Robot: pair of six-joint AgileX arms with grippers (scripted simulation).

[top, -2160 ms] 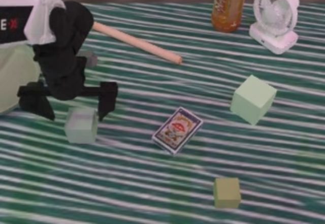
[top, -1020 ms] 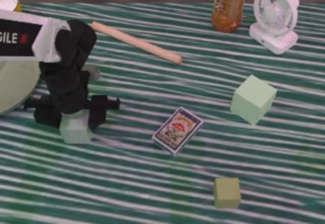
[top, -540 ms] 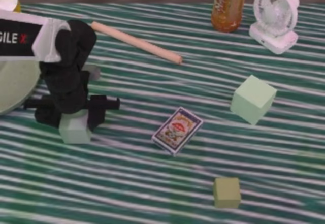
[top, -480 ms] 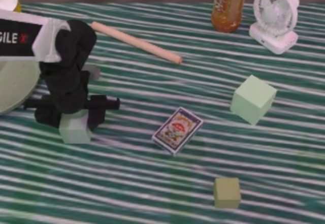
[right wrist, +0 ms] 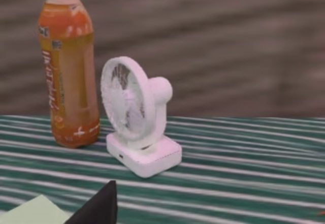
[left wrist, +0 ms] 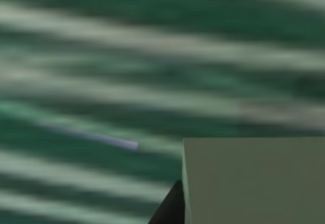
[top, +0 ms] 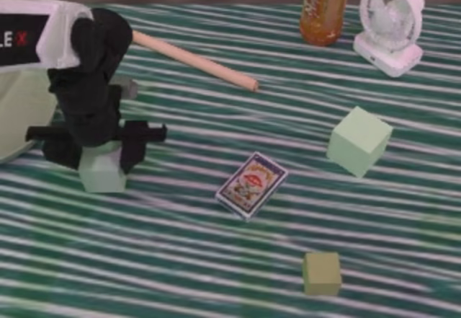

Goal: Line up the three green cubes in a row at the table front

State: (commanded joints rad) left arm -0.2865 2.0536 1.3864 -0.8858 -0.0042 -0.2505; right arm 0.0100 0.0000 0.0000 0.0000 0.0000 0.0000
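At table left, the left gripper [top: 101, 148] clamps the medium pale mint matte cube [top: 102, 171].
Large pale mint cube [top: 359, 142] sits right; small olive-green cube [top: 321, 273] front-right on the striped dark green table [top: 216, 260].

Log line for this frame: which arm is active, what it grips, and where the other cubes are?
active: left gripper | shut on medium mint cube | large mint cube right | olive cube front | right arm: unseen

Left arm reaches in from the tabletop's left; left gripper [top: 97, 152] points down, jaws closed on the medium cube [top: 102, 172].
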